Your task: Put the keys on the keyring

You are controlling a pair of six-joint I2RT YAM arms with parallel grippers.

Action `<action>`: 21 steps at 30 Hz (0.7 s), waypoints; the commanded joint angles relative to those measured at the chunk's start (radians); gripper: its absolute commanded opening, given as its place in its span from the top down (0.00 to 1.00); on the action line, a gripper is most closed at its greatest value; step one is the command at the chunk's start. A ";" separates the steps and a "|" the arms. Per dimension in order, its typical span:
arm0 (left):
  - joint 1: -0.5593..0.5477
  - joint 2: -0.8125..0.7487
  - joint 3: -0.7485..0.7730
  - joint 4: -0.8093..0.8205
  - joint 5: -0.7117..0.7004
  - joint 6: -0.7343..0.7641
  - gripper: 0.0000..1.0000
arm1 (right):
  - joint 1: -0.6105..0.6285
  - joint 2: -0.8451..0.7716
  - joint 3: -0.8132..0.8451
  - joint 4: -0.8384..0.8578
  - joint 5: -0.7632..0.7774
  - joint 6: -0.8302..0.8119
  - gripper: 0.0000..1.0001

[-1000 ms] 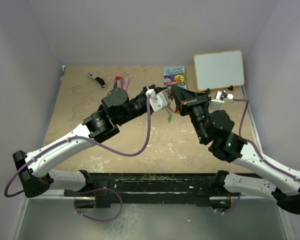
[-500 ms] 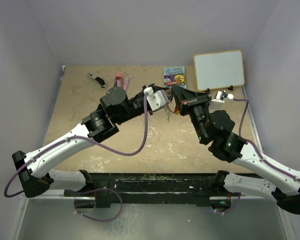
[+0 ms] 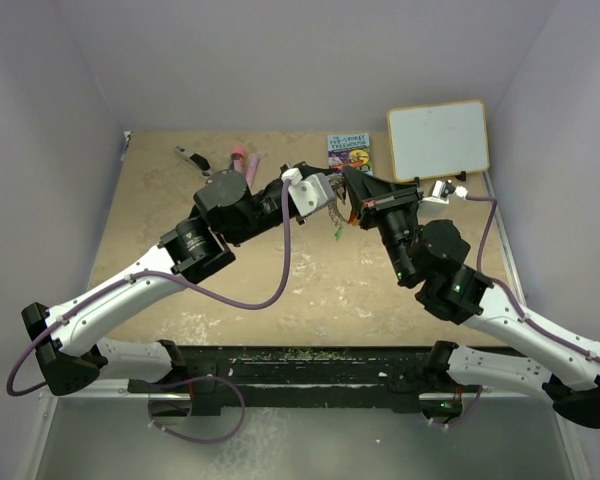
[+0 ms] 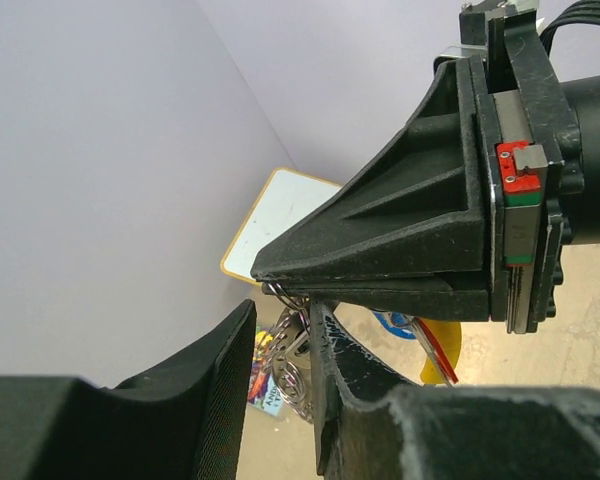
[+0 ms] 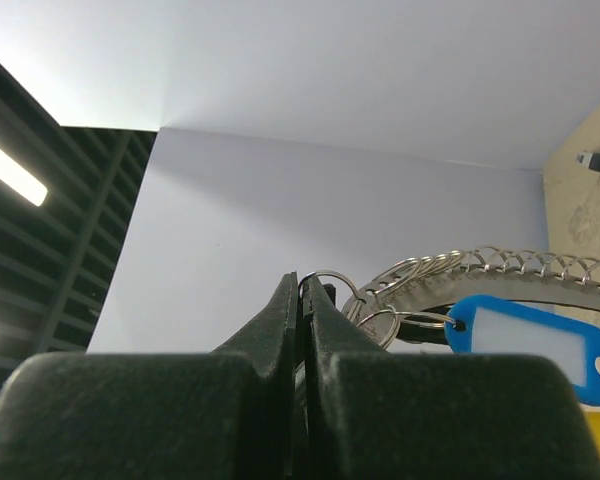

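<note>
The keyring [image 5: 500,268], whitish with a silvery beaded rim, hangs in the air between the two grippers, and also shows in the top view [image 3: 332,213]. A blue tag [image 5: 535,345] and a red-headed key [image 4: 437,350] hang from it, and a green key [image 3: 337,234] dangles below. My right gripper [image 5: 302,284] is shut on a small wire loop at the keyring's rim. It also shows in the top view [image 3: 349,194]. My left gripper [image 4: 283,312] is open just under the right fingers, with the keyring's loops [image 4: 290,362] showing through its gap. In the top view it [image 3: 323,200] sits left of the ring.
A whiteboard [image 3: 438,138] leans at the back right. A small picture book [image 3: 348,152] lies at the back middle. A black-and-silver tool [image 3: 192,160] and pink items [image 3: 242,157] lie at the back left. Walls close in on three sides.
My left gripper has shifted slightly left and towards the back, staying next to the ring. The right gripper holds still with the ring.
</note>
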 commanded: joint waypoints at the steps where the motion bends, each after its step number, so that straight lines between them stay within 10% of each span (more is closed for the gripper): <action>1: 0.006 -0.003 0.029 0.043 0.003 0.002 0.72 | 0.001 -0.007 0.026 0.093 -0.016 -0.028 1.00; 17: 0.028 0.013 0.028 0.061 -0.007 0.011 0.74 | 0.001 0.005 0.028 0.107 -0.063 -0.024 1.00; 21: 0.028 0.010 0.027 0.051 0.009 0.015 0.88 | 0.002 0.004 0.028 0.104 -0.058 -0.025 1.00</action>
